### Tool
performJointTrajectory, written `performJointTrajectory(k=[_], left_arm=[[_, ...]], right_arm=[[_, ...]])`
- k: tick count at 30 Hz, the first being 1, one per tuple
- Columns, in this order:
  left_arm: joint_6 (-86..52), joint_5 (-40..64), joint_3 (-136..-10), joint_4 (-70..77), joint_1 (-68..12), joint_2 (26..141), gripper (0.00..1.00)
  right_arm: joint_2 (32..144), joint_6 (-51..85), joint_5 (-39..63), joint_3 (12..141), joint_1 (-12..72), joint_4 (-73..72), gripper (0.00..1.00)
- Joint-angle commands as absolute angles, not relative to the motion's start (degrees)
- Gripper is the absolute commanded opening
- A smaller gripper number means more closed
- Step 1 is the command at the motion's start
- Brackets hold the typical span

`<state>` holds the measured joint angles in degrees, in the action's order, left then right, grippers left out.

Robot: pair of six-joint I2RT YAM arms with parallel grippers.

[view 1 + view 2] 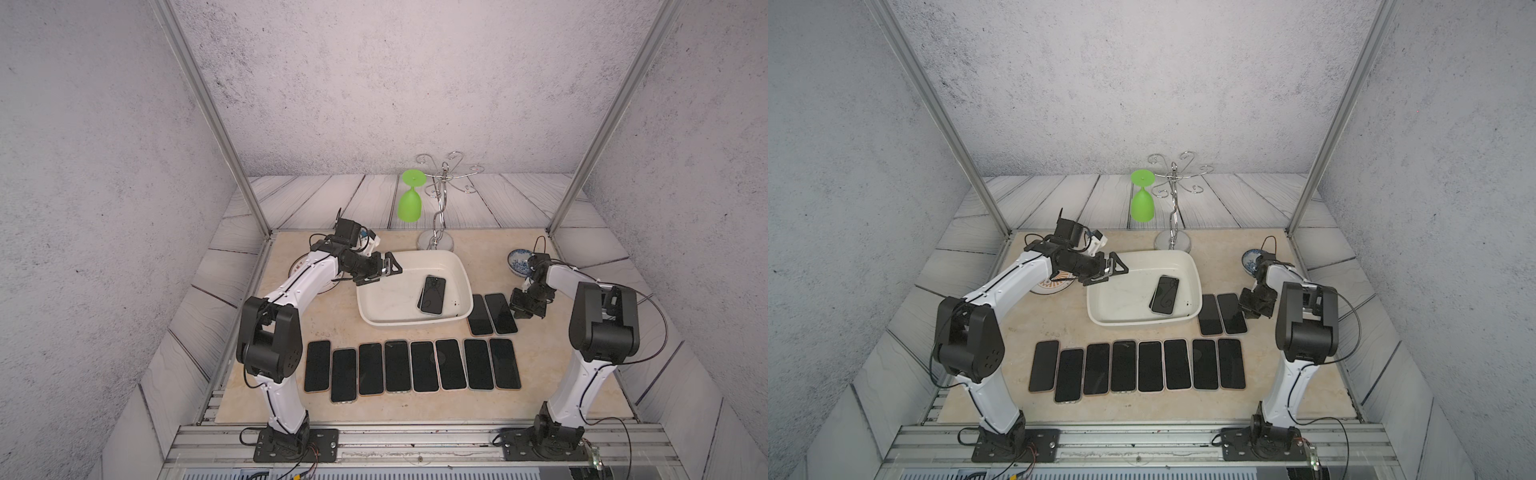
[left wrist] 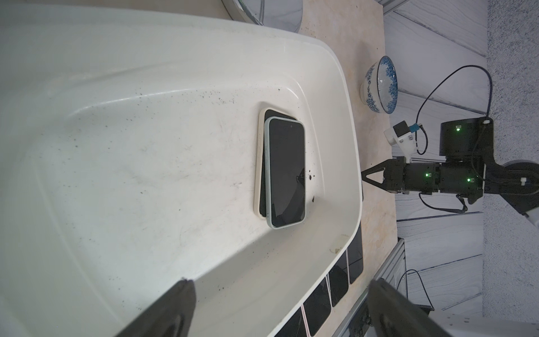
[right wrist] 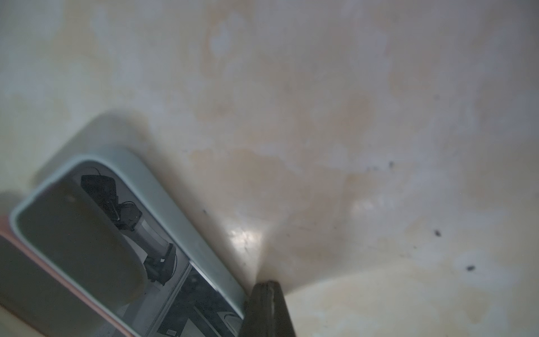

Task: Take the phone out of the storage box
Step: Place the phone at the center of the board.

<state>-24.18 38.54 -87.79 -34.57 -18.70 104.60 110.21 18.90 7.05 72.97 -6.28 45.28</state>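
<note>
A: What are you fearing at this moment?

B: The left end effector [image 1: 380, 274] is hanging over the left rim of the box [image 1: 386, 297]. The phones are lying far from it, near the right wall, one on the other. The top phone [image 2: 285, 172] is sitting a little shifted on the cream phone [image 2: 257, 163]. If the fingers are going too deep, I am thinking they are catching both phones. If they are going too shallow, they are only pushing the top one off. The wall is also standing close, so one finger may be hitting it.

A: And how are the end effectors standing?

B: The left one is standing wide, holding nothing and touching nothing. The right end effector [image 2: 368, 175] is closed fully and empty. It is hovering outside the box, just beside the two phones [image 1: 492, 313] lying on the bench [image 1: 324, 320]. I cannot tell if its tip is touching the bench.
</note>
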Motion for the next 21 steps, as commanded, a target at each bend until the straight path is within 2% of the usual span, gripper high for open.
performJointTrajectory(k=[1, 10, 16, 21], left_arm=[[-23.06, 37.88, -87.36, -35.86, -18.37, 102.50, 0.98], [-23.63, 38.06, -87.10, -35.01, -18.54, 102.56, 0.98], [-24.70, 38.45, -87.09, -34.13, -18.72, 103.24, 0.98], [-24.48, 36.57, -89.40, -35.07, -20.61, 105.20, 0.98]], right_arm=[[108.70, 19.60, 5.14, 70.15, -6.28, 48.93, 0.00], [106.30, 18.98, 14.34, 66.36, -5.82, 45.55, 0.00], [107.84, 18.27, 13.19, 66.68, -5.65, 44.94, 0.00], [106.23, 18.72, 7.62, 68.59, -5.89, 45.63, 0.00]])
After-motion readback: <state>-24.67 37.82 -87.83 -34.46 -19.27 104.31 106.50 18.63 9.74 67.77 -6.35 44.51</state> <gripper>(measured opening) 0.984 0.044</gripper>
